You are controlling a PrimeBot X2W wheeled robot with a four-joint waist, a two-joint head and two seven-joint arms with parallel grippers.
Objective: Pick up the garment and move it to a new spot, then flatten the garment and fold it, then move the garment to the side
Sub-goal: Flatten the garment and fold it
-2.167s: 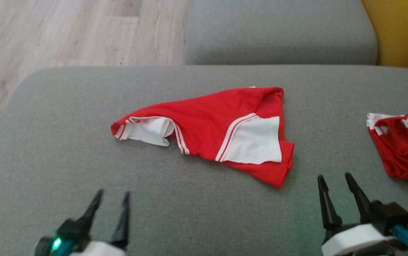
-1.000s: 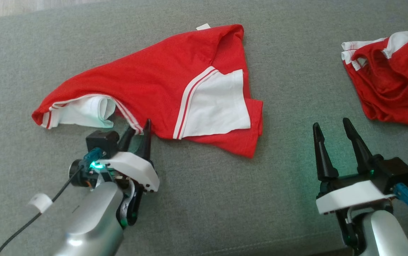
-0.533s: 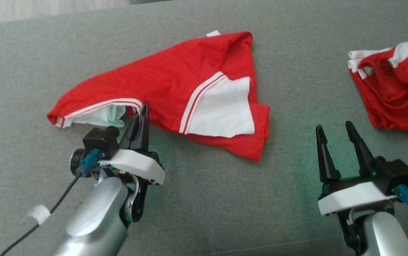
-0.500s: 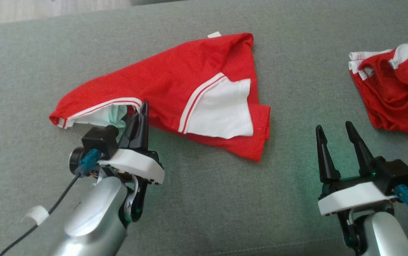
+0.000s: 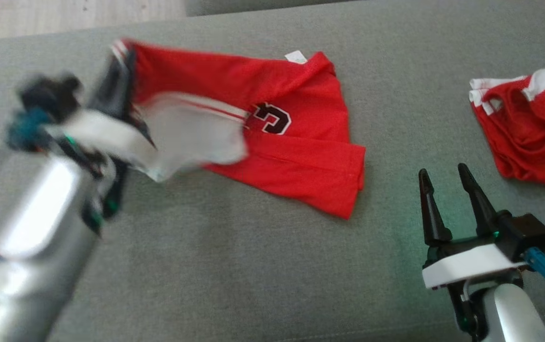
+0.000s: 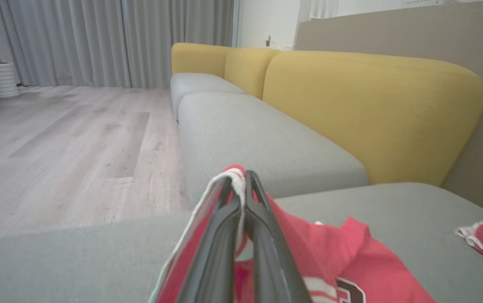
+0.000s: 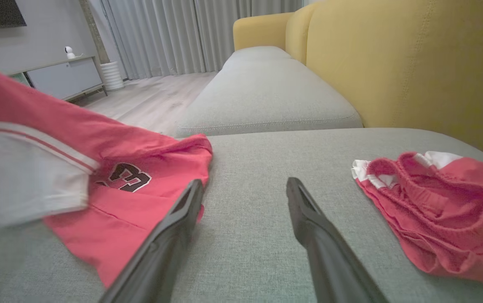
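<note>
— Left hand [image 5: 121,59], what has it got?
— It is clamped on the shirt [image 5: 301,156]. From the left wrist, both fingers [image 6: 224,235] press together with a red-and-white hem [image 6: 236,174] pinched at the tips. From the head it is blurred, at the far left of the grey sofa [image 5: 253,261] and up off it.
— So where is the shirt?
— Half up, half down. Its left end hangs from that hand, with a white sleeve [image 5: 191,137] drooping below the grip. Its right part lies flat on the sofa, mid-scene, with a dark print [image 5: 272,118] showing on the red and a white tag [image 5: 295,57] at the far edge.
— And the right hand [image 5: 442,173]?
— Its fingers are spread wide and hold nothing. It sits near and right, fingers pointing away, with the tips close to the shirt's near right corner but apart from it.
— Anything else on the sofa?
— Red shorts [image 5: 529,137] with white trim, crumpled at the far right, well apart from the shirt and beyond the right hand.
— Around the sofa?
— A yellow backrest [image 7: 414,63] on the right, a second seat [image 7: 266,97] farther along, pale wood floor [image 6: 56,147] to the left, and grey curtains [image 6: 98,42] at the back of the room.
</note>
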